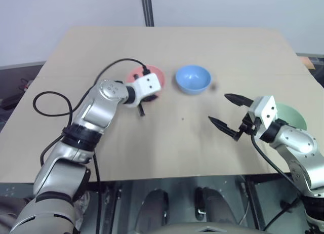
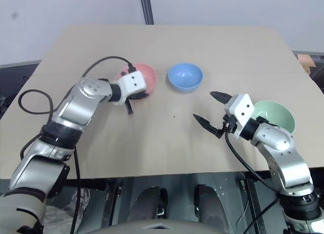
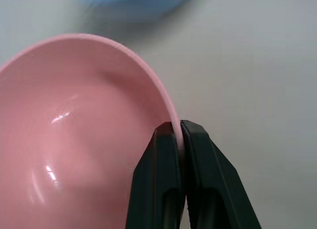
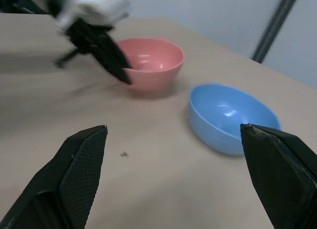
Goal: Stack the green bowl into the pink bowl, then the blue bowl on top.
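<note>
The left gripper (image 3: 179,135) is clamped on the rim of the pink bowl (image 1: 154,74), one finger inside the wall and one outside, as the left wrist view shows clearly. This bowl stands in the middle part of the surface (image 1: 167,148), toward its far edge, and the blue bowl (image 1: 193,78) stands just beside it on the right, not touching. The green bowl (image 2: 276,116) is near the right edge of the surface, behind the right gripper (image 2: 212,110), whose fingers are wide apart and hold nothing. Since the pink bowl must receive the others, I judge that the step in hand is to bring it to a good place or to keep it steady. To do this well, the left arm should move the bowl low and level, because a pinch on one thin rim lets the bowl tilt or slip easily. It should also keep away from the blue bowl, so as not to push it. The right gripper then needs to turn back toward the green bowl and take it by the rim.
</note>
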Robot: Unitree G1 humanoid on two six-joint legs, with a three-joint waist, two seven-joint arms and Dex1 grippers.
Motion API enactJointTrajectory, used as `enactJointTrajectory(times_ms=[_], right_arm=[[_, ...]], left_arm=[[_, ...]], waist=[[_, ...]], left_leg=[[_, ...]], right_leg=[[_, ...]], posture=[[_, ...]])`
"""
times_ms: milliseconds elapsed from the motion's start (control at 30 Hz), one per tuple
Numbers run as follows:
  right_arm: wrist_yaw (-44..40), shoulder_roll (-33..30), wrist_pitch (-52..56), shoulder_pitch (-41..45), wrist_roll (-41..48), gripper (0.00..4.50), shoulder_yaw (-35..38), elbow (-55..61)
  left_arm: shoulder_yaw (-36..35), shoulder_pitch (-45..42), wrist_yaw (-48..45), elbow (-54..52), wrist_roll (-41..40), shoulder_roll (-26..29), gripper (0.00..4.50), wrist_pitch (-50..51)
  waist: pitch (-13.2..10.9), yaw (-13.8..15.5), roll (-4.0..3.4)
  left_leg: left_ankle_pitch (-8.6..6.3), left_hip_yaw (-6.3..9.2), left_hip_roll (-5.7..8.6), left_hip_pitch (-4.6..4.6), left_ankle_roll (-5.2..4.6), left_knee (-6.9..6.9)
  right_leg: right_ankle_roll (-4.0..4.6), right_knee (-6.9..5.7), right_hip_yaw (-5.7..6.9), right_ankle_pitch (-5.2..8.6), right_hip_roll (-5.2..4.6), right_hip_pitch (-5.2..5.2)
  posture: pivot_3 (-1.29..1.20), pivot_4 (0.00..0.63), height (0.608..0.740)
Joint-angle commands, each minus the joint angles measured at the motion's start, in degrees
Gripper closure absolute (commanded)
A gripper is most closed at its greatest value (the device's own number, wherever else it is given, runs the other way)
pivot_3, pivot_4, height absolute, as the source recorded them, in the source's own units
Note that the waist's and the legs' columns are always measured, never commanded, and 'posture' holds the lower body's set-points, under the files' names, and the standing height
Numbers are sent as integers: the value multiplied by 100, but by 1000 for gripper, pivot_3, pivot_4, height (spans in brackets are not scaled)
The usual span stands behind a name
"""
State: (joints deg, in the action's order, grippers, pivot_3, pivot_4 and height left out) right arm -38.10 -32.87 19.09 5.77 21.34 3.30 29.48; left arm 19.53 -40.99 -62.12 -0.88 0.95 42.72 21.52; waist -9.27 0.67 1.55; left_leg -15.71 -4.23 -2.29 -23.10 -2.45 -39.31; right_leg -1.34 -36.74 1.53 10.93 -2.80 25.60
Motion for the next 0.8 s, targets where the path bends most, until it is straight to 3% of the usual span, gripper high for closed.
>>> enactJointTrajectory(times_ms=[33,267,367,500,533,567,633,800], right_arm=[[206,-43,-64,-250,-13,0,374,451],[562,32,6,-639,-134,0,477,766],[683,43,32,-814,-190,0,508,902],[783,36,55,-921,-240,0,526,1001],[798,33,46,-918,-252,0,536,982],[809,32,36,-913,-260,0,542,961],[816,30,20,-889,-274,0,551,895],[752,12,-55,-774,-325,0,523,612]], left_arm=[[-73,314,-889,-727,-514,268,4429,-717],[591,-123,-1012,178,-61,-583,4429,-1295],[641,-356,-1125,554,-150,-1026,3446,-1352],[579,-504,-1283,839,-141,-1135,1582,-1548],[433,-528,-1274,773,-266,-1130,879,-1468],[309,-530,-1269,689,-387,-1118,879,-1379],[31,-439,-1248,460,-645,-1049,386,-1209],[-671,84,-1188,-324,-1287,-590,386,-388]], waist=[[0,3,0],[1,39,1],[1,22,1],[1,-24,1],[1,-25,0],[1,-11,0],[1,6,0],[2,-36,-1]], left_leg=[[0,-1,1,3,-1,0],[0,-3,4,31,-4,-16],[0,1,6,26,-5,-19],[0,10,4,23,-7,-13],[0,11,4,24,-7,-10],[0,11,4,24,-7,-10],[0,12,3,23,-7,-9],[-1,12,-1,29,-7,-9]], right_leg=[[0,0,-2,0,0,-1],[0,-9,14,27,5,-38],[0,-9,10,27,7,-38],[-19,-8,-12,12,15,-27],[-18,-8,-12,12,16,-25],[-18,-8,-12,12,17,-25],[-19,-8,-9,13,16,-25],[-16,-10,-13,17,15,-26]], posture=[[0,150,740],[0,150,740],[0,150,740],[0,150,740],[0,150,740],[0,150,740],[0,150,740],[0,150,740]])
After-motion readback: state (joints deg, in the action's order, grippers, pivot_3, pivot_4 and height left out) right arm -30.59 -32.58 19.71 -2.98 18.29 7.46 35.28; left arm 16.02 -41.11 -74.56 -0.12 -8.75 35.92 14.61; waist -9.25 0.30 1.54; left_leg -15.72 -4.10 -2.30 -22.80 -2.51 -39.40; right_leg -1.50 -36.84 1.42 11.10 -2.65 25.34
